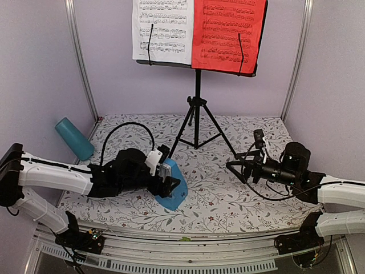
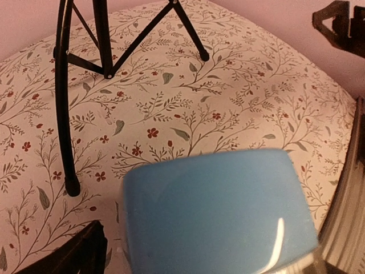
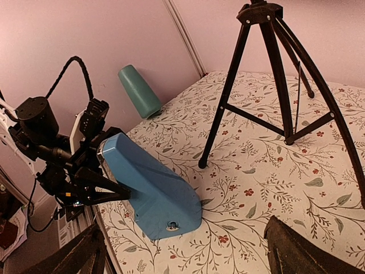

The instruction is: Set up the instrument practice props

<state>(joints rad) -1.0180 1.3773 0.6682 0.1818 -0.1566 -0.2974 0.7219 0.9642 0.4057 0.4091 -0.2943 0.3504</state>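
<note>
The black music stand (image 1: 197,103) stands at the back of the table. A white sheet of music (image 1: 162,28) and a red sheet of music (image 1: 228,31) rest side by side on its desk. The blue metronome (image 1: 174,193) sits on the floral cloth in front of the left arm, leaning towards it. My left gripper (image 1: 167,176) is open and straddles the metronome's top. In the left wrist view the metronome (image 2: 217,211) fills the space between the fingers, with a gap on the left side. My right gripper (image 1: 238,166) hovers open and empty, pointing at the metronome (image 3: 151,188).
A teal cup (image 1: 74,138) leans against the left wall at the table's left edge. The stand's tripod legs (image 3: 262,63) spread over the middle of the floral cloth (image 1: 228,200). One leg (image 2: 64,114) ends close to the metronome.
</note>
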